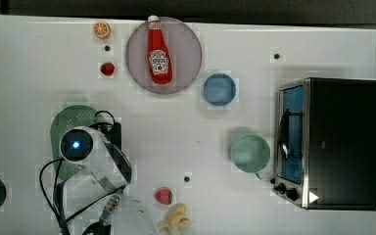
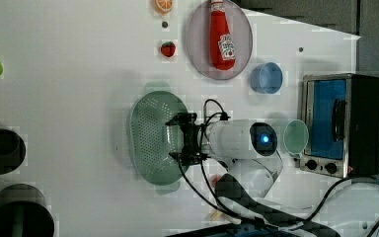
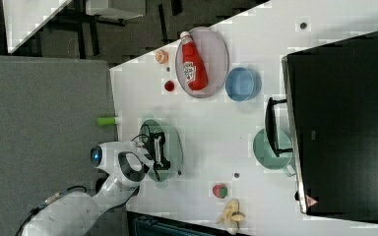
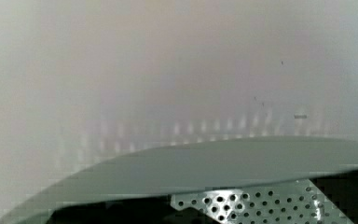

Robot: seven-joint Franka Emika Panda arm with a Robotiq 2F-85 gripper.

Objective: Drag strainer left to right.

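The strainer lies on the white worktop toward the left view's left, well apart from the toaster oven and the mint cup. The tool hangs over the strainer's near rim with its jaws spread wide, holding nothing. It seems placed to hook that rim for the drag, though contact is hard to judge.

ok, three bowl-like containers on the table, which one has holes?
The strainer, the big pale-green oval one under the gripper. The blue bowl and green cup are smaller, round and solid-walled.
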